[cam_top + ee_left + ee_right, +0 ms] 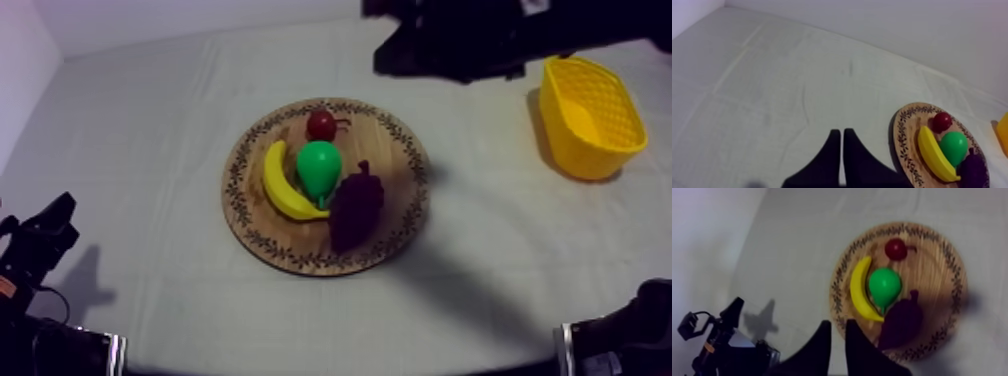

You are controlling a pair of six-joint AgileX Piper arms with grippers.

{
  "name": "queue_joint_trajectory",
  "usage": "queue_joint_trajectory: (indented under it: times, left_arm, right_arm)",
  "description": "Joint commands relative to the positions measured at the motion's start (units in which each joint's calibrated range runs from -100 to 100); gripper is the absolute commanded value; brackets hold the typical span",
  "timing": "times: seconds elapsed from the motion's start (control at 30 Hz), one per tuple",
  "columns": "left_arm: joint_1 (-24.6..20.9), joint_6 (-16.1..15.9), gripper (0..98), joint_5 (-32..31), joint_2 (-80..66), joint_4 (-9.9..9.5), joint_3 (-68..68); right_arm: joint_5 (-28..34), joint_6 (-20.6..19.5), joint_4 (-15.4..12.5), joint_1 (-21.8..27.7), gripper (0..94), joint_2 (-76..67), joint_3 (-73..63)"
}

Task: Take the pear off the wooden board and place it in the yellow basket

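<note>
We are at the reach, ahead of any grasp. The pear (319, 165) lies at the middle of the wooden board (400, 240), in the centre of the top view, touching the banana (280, 185) on its left and the grapes (355, 205) at its lower right. The small red fruit (321, 124) sits just above it.

Our right gripper (837, 325) hangs over the cloth beside the board's rim. Its fingers are drawn close with only a slit between them and nothing in their grip. Our left gripper (841, 132) is likewise closed on nothing and rests at the lower left of the top view.

The yellow basket (570, 140) waits at the upper right, well apart from the board. Next, we judge, the right fingers must spread and come down over the pear. It is a tight fit between its neighbours, so a nudge to the banana or grapes is the risk.
</note>
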Motion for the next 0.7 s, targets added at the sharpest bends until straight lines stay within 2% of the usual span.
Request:
queue_joint_trajectory:
  times: [0.0,0.23,0.67]
  left_arm:
    - [0.01,0.00,0.1,0.01,0.00,-0.02,0.02]
    - [0.01,0.00,0.1,0.01,0.00,-0.02,0.02]
    - [0.01,0.00,0.1,0.01,0.00,-0.02,0.02]
  right_arm:
    - [-0.14,-1.28,0.23,-0.97,18.9,2.89,0.51]
    - [-1.15,-3.95,2.54,-3.22,39.1,8.66,2.62]
    - [-2.56,-6.66,5.78,-3.70,66.6,17.06,4.57]
